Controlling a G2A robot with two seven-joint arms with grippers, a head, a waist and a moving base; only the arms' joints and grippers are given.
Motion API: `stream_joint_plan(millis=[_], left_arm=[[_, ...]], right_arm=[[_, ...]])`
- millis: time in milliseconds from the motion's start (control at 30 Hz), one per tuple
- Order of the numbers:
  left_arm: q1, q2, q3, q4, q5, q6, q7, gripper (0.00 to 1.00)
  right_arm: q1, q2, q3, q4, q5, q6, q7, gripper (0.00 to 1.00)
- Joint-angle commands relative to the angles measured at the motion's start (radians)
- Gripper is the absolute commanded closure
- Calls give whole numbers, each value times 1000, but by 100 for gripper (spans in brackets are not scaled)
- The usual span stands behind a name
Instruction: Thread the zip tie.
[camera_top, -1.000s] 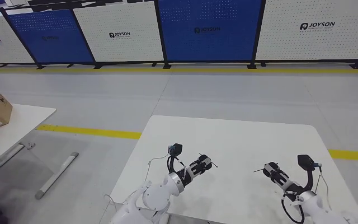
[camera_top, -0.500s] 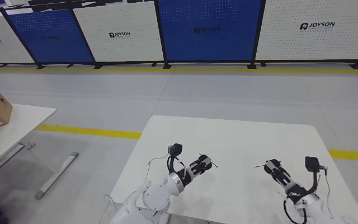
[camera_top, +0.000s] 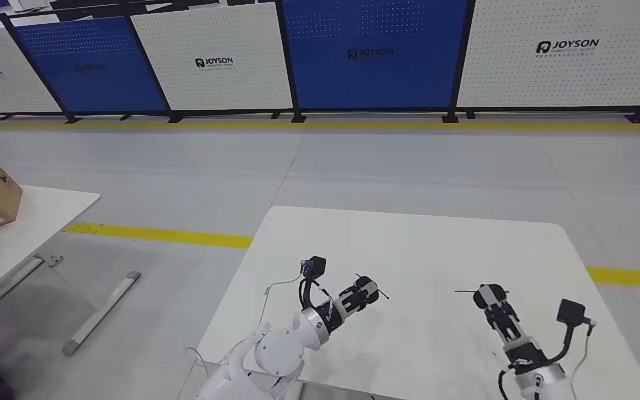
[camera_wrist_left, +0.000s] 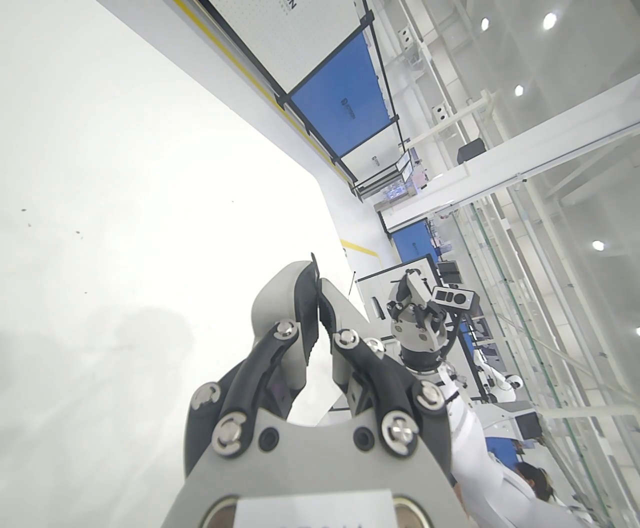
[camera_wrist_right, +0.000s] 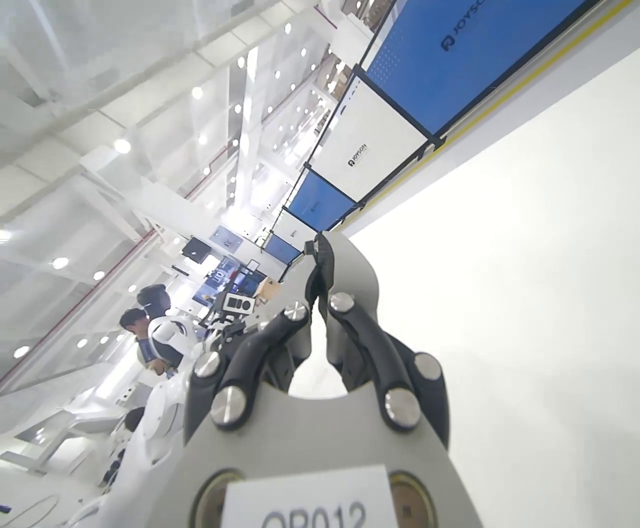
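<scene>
Jaws of the left gripper (camera_top: 370, 289) (camera_wrist_left: 316, 280) pressed together, pinching a thin black zip tie (camera_top: 384, 294) (camera_wrist_left: 313, 257) whose end sticks out past the tip. Jaws of the right gripper (camera_top: 485, 293) (camera_wrist_right: 320, 250) also closed, with a short black piece (camera_top: 463, 292) (camera_wrist_right: 310, 246) nipped at the tip. The two are separate pieces, not one strip. Both hang over the white worktop (camera_top: 420, 245), tips facing each other, well apart.

Since a second ago: the right arm's wrist has swung back toward the near right corner, the jaws now pointing more away from the robot. Left arm unchanged.

Around: blue and white panels (camera_top: 375, 50) along the far wall, a yellow floor line (camera_top: 150, 235), a second table (camera_top: 40, 215) at the left with a cardboard box (camera_top: 6, 195). Nothing lies between the two tips.

The left wrist view shows the closed pads close up, and the right arm (camera_wrist_left: 420, 325) farther off. The top view shows the gap between the tips.
</scene>
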Motion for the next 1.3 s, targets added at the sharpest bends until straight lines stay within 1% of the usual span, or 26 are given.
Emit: stream_joint_plan(millis=[0, 633, 700, 767, 800, 867, 933, 1000, 1067, 1133, 1233, 1267], left_arm=[[0, 0, 0, 0, 0, 0, 0, 100], [0, 0, 0, 0, 0, 0, 0, 100], [0, 0, 0, 0, 0, 0, 0, 100], [0, 0, 0, 0, 0, 0, 0, 100], [0, 0, 0, 0, 0, 0, 0, 100], [0, 0, 0, 0, 0, 0, 0, 100], [0, 0, 0, 0, 0, 0, 0, 100], [0, 0, 0, 0, 0, 0, 0, 100], [0, 0, 0, 0, 0, 0, 0, 100], [0, 0, 0, 0, 0, 0, 0, 100], [0, 0, 0, 0, 0, 0, 0, 100], [0, 0, 0, 0, 0, 0, 0, 100]], right_arm=[[14, -13, -38, 6, -35, 20, -39, 100], [14, -13, -38, 6, -35, 20, -39, 100], [8, -16, -26, -5, 0, -8, -15, 100], [-3, -17, -7, -8, 15, -11, -13, 100], [-12, -18, 1, -12, 15, 3, -11, 100], [-24, -22, 2, -26, -24, 54, -27, 100], [-31, -31, -23, -39, -86, 113, -54, 100], [-25, -41, -53, -42, -132, 151, -79, 100], [-7, -58, -99, -32, -179, 183, -108, 100], [15, -74, -138, -15, -202, 201, -131, 100], [62, -104, -198, 33, -250, 240, -200, 100], [75, -115, -219, 47, -255, 241, -214, 100]])
